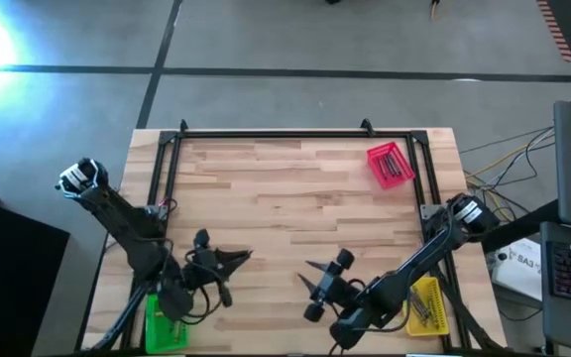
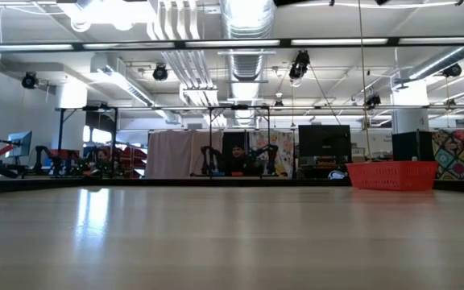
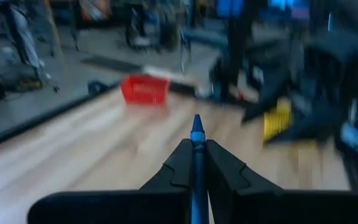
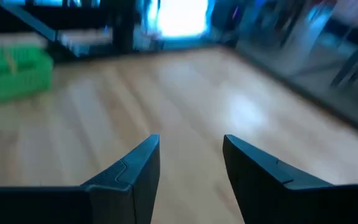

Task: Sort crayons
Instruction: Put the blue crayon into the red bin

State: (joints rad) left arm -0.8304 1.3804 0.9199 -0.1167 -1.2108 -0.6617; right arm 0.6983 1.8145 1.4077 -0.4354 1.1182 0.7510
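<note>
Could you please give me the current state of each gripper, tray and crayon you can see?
left gripper: shut on the blue crayon, tip pointing forward past the fingers.
right gripper: open, empty, above bare table.
red tray: at the far right of the table, crayons inside.
yellow tray: near right edge, crayons inside.
green tray: near left edge, contents unclear.

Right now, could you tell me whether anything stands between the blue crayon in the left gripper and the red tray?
Nothing visible does. The left gripper is shut on the blue crayon, and bare table stretches to the red tray. The right gripper hangs open off to the side.
</note>
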